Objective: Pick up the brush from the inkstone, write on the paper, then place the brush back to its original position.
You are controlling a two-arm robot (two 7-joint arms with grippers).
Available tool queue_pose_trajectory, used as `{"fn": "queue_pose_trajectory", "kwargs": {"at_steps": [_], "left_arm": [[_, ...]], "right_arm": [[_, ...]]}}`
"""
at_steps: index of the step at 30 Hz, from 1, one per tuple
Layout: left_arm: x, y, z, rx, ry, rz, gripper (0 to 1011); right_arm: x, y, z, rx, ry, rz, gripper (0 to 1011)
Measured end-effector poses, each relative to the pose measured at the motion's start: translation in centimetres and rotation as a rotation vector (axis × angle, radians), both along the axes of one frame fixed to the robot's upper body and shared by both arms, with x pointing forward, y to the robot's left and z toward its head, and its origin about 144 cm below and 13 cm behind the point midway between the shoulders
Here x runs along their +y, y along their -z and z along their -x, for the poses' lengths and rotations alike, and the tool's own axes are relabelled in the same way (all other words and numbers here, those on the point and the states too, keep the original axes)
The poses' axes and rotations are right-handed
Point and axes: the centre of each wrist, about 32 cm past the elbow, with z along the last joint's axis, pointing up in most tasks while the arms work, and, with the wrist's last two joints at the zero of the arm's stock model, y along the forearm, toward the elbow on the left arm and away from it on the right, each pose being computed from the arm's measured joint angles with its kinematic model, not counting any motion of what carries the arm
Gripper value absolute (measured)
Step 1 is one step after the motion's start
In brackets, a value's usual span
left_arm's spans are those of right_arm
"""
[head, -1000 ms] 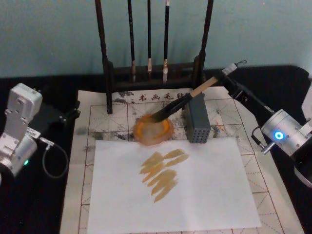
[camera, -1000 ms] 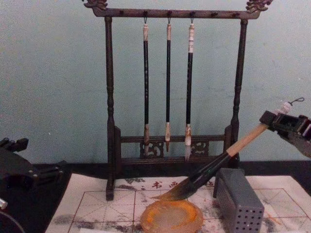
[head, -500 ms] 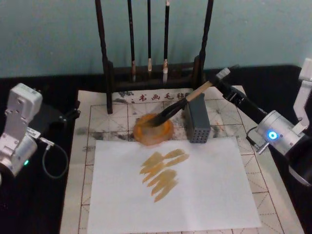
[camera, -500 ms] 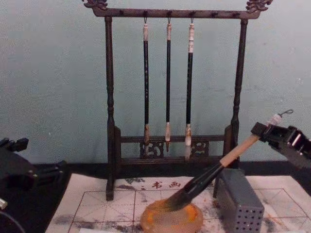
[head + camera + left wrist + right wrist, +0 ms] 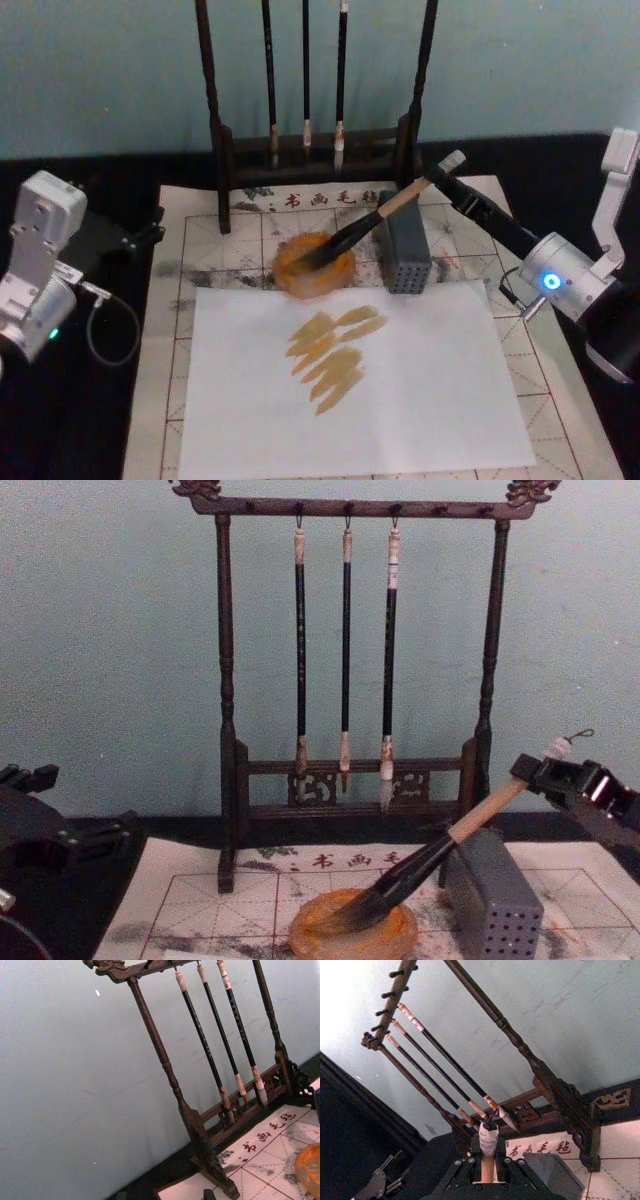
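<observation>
The grey block (image 5: pixel 408 255) stands just right of the dish (image 5: pixel 288 274), and the slanting brush (image 5: pixel 375 215) crosses over the block's top. Behind both, the rack (image 5: pixel 211 100) with its hanging brushes (image 5: pixel 306 70) walls off the back. In front, the white sheet (image 5: pixel 420 400) lies flat, leaving open room above it.

The tabletop (image 5: pixel 120 430) is black. A big paper (image 5: pixel 245 245) with red lines lies flat on it and covers the middle. Black tabletop shows on both sides of the paper and behind it. A dark wooden stand (image 5: pixel 212 120) stands at the back, with its left foot on the paper's far edge. A white sheet (image 5: pixel 420 400) with yellow-brown strokes lies on the paper. The orange inkstone (image 5: pixel 300 275) and a grey block (image 5: pixel 405 255) with holes sit on the paper too, just behind the white sheet.
</observation>
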Motion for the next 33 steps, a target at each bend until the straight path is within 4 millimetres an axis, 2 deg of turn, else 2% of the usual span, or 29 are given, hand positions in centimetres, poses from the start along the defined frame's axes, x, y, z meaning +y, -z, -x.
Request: {"fn": "queue_pose_trajectory", "kwargs": {"at_steps": [33], "left_arm": [[0.00, 0.00, 0.00, 0.000, 0.000, 0.000, 1001]], "right_arm": [[-0.19, 0.37, 0.05, 0.023, 0.006, 0.003, 174]]}}
